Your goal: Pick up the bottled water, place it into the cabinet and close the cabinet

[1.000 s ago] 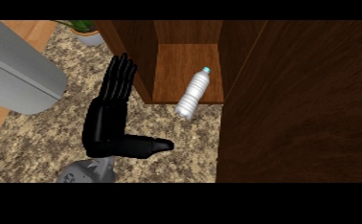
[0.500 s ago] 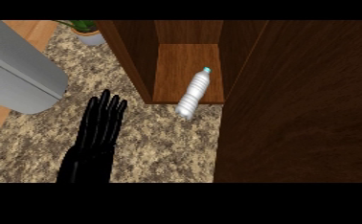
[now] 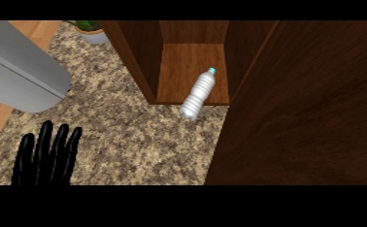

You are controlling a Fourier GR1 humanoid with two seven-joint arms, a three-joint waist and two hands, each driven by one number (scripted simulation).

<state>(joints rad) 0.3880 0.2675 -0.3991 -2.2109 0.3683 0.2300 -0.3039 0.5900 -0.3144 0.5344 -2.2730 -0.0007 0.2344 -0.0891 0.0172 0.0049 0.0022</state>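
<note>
The clear water bottle (image 3: 198,94) lies on its side, its blue cap pointing into the open wooden cabinet (image 3: 188,58) and its base sticking out past the cabinet floor's front edge over the counter. The cabinet's dark door (image 3: 294,119) stands open at the right, filling that side of the view. My left hand (image 3: 46,158) shows at the lower left edge, fingers straight and pointing up, open and holding nothing, well apart from the bottle. My right hand is out of sight.
A large grey rounded object (image 3: 28,78) lies on the speckled granite counter (image 3: 136,134) at the left. A small potted plant (image 3: 90,29) stands at the back beside the cabinet's left wall.
My left hand has drawn back down and to the left, away from the cabinet; its forearm has left the view. The bottle has not moved, but the door has swung slightly toward closed.
</note>
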